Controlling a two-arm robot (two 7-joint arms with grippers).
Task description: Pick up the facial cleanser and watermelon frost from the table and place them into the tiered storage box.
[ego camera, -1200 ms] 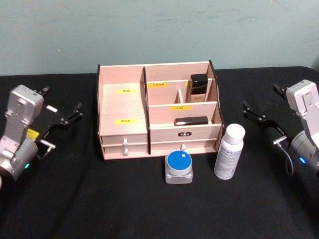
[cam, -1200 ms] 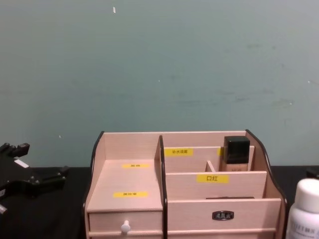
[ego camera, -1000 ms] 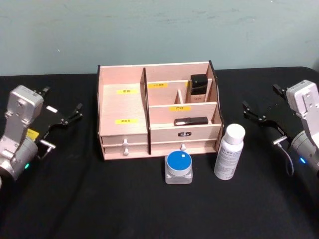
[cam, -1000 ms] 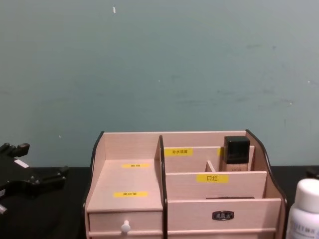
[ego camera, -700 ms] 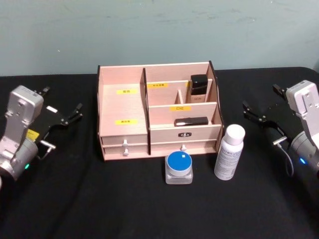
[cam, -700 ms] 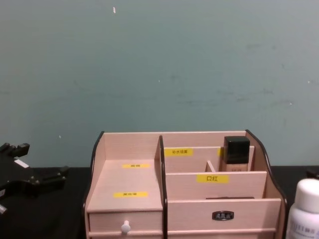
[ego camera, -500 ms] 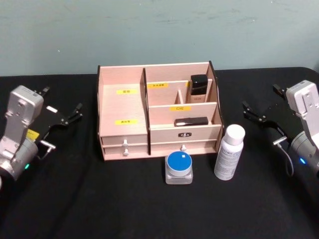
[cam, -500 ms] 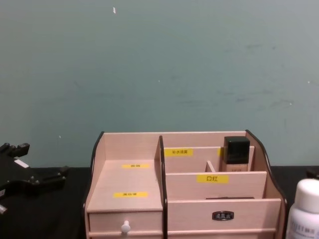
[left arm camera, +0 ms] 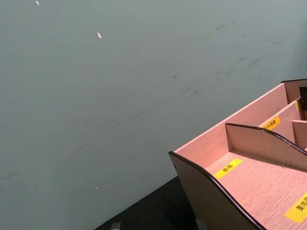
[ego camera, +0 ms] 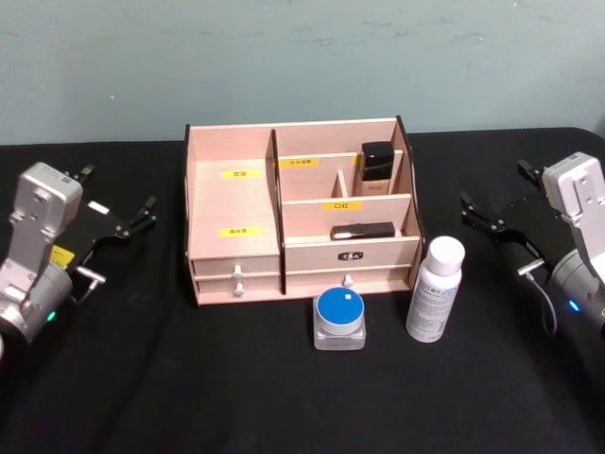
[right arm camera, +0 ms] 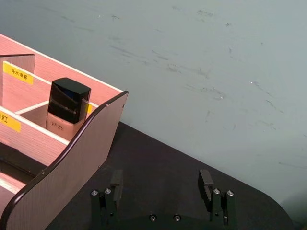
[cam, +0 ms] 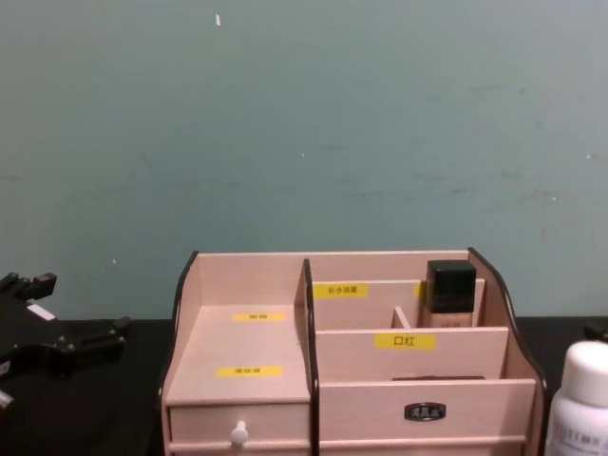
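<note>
One pale wooden box (ego camera: 233, 203), yellow-labelled, is recorded at the counter's (ego camera: 189, 378) back edge; one white bottle (ego camera: 435, 288) and one blue-lidded jar (ego camera: 339, 317) are noted before it. The left gripper (ego camera: 118, 186) and right gripper (ego camera: 492, 183) are found spread apart.

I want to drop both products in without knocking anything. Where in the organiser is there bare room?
The wide left compartment of the tiered storage box is bare. The right side is crowded: a black-capped bottle at the rear, a flat black item in the front slot. The rear slot beside that bottle is free.
</note>
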